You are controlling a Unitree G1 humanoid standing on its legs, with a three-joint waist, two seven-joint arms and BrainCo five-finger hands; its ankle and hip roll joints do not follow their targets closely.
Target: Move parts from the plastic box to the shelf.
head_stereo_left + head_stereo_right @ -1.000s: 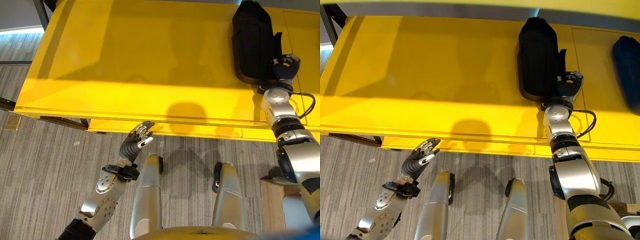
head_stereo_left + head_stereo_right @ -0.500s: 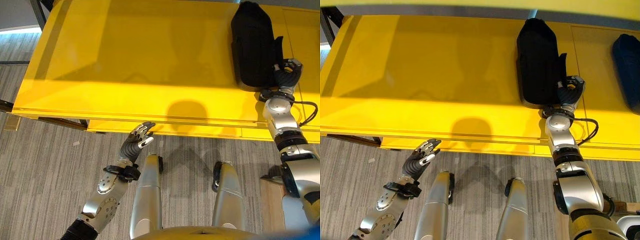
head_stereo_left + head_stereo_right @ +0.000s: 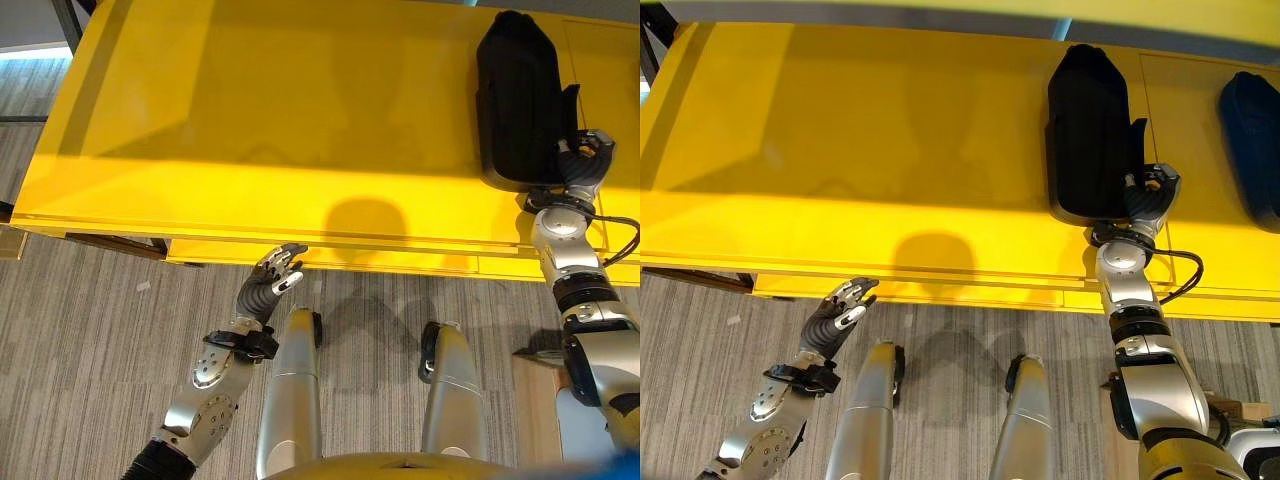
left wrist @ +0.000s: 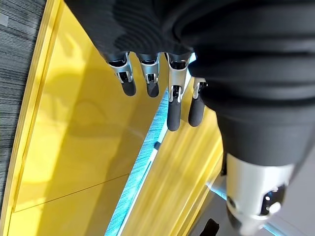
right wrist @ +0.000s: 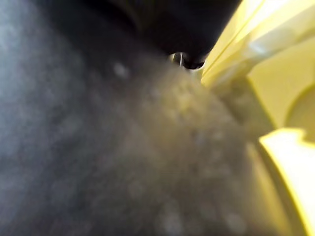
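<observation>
A long black part (image 3: 1088, 130) was seen lying flat on the yellow shelf (image 3: 840, 150), its near end right beside the right hand (image 3: 1150, 197), which rested at that end's outer corner. The right hand's fingers were seen curled against the part's edge, though whether they actually gripped it or merely rested on it could not be told; its own wrist view was taken up by the dark surface of the part from very close. Compared with the picture a second before, the right hand was found a little nearer to the robot and further toward its right side, and the part was found shifted with it and turned slightly, so that it lay nearer the shelf's front edge. This was judged to mean that the part was being settled into place and that this transfer was nearly finished. A second, dark blue part (image 3: 1250, 145) was seen on the shelf, well apart from the right hand on its outer side. The left hand (image 3: 270, 285) was seen held low, just in front of the shelf's front edge, with its fingers relaxed and empty; its pose was matched closely with the earlier pictures. The plastic box was not described.
</observation>
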